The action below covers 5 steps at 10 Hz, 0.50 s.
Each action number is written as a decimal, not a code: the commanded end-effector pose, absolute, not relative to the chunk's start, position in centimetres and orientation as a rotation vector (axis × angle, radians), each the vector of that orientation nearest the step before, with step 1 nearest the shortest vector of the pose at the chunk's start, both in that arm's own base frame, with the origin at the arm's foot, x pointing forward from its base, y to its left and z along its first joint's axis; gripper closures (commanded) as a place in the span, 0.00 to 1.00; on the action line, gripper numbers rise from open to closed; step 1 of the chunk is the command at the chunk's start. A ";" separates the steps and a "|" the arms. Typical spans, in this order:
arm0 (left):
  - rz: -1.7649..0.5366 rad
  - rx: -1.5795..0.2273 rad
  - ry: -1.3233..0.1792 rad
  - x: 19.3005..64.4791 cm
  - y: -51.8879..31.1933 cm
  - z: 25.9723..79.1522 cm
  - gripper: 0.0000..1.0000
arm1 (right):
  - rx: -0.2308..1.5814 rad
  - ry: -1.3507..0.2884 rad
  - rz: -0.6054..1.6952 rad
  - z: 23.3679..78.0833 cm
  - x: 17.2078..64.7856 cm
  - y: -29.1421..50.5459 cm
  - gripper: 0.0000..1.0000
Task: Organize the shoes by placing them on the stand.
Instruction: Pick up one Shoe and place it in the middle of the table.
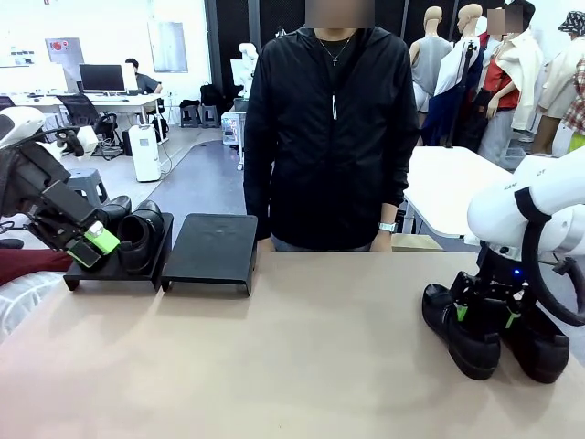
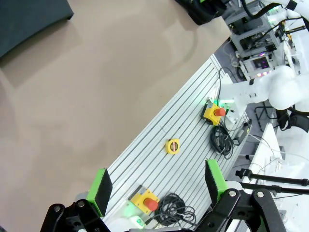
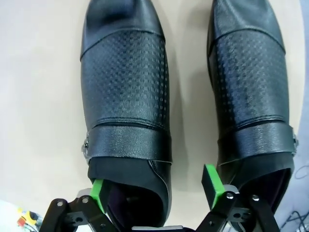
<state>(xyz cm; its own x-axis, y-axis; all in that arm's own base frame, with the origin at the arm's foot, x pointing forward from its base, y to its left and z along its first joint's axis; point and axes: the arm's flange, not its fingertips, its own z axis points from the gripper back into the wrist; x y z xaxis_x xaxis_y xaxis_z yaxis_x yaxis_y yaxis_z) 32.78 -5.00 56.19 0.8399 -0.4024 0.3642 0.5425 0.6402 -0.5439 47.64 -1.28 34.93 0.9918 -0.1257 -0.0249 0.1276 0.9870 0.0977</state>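
Two black glossy shoes (image 1: 144, 238) rest on the left panel of the black stand (image 1: 212, 249). My left gripper (image 1: 93, 245) hangs open just left of them, nothing between its green pads (image 2: 103, 191). Two more shoes (image 1: 462, 334) lie side by side at the table's right. My right gripper (image 1: 484, 315) is down over their heel ends. In the right wrist view it (image 3: 153, 186) stands open astride the left shoe (image 3: 125, 96). One pad (image 3: 211, 180) sits in the gap beside the other shoe (image 3: 251, 87); the other pad is at the opening's left edge.
The stand's right panel (image 1: 215, 240) is bare. A person in a black jacket (image 1: 329, 128) stands at the far edge, hands down at their sides. Below the near table edge lie a slotted metal bed (image 2: 183, 125), yellow stop boxes (image 2: 214, 112) and cables.
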 end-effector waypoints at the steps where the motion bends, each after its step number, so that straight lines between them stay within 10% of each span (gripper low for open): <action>1: -0.545 -0.701 -0.211 32.8 -4.9 56.5 0.00 | 0.054 0.054 -0.134 35.5 48.5 -0.9 1.00; 5: -0.545 -0.701 -0.211 32.8 -4.9 56.5 0.00 | 0.050 0.075 -0.135 35.3 48.3 -0.7 1.00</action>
<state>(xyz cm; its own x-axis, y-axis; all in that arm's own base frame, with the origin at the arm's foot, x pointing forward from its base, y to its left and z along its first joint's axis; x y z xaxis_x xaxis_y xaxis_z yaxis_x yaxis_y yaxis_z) 32.78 -5.00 56.19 0.8399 -0.4024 0.3642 0.5425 0.6401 -0.5439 47.84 -1.22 34.93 0.9914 -0.1117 -0.0675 0.1173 0.9894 0.0852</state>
